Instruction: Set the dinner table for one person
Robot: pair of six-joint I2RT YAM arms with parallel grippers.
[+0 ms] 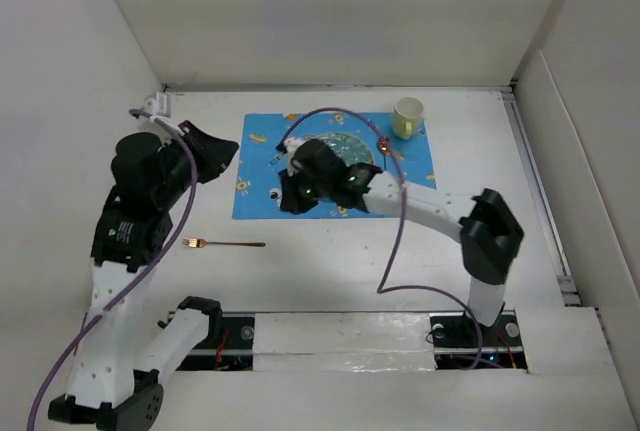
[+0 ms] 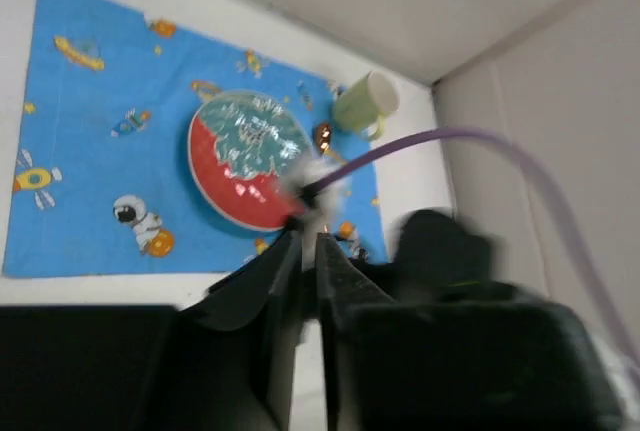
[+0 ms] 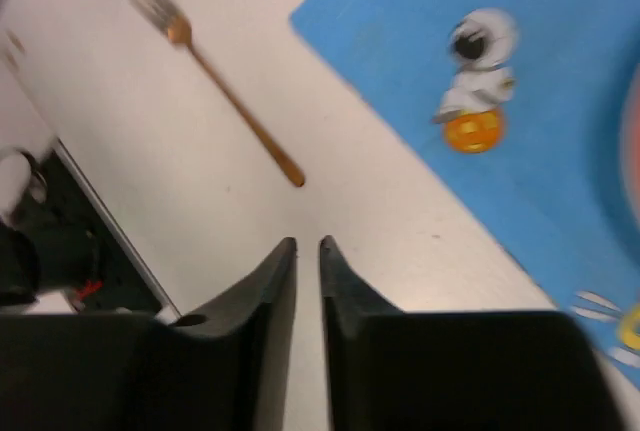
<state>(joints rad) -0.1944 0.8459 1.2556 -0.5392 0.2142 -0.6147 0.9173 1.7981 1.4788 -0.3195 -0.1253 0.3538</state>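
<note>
Fork point(image 1: 225, 243) lies on the white surface point(image 1: 330, 271) just off the near-left corner of the blue mat point(image 1: 255, 201). Its long axis runs parallel with the mat's near edge, tines pointing left. Right fingers point(image 3: 275, 291), nearly closed and empty, hover by that corner, nearer the handle, arm stretched leftward. Left fingers point(image 2: 280, 291), likewise together on nothing, hang raised beyond the mat's left edge.

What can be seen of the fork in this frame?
The fork is slim, copper-brown and metallic-looking, with a long straight handle and short tines. It lies flat on the white dinner table, tines pointing toward the left arm's side, just off the near-left corner of the blue mat. Only the table touches it.
</note>
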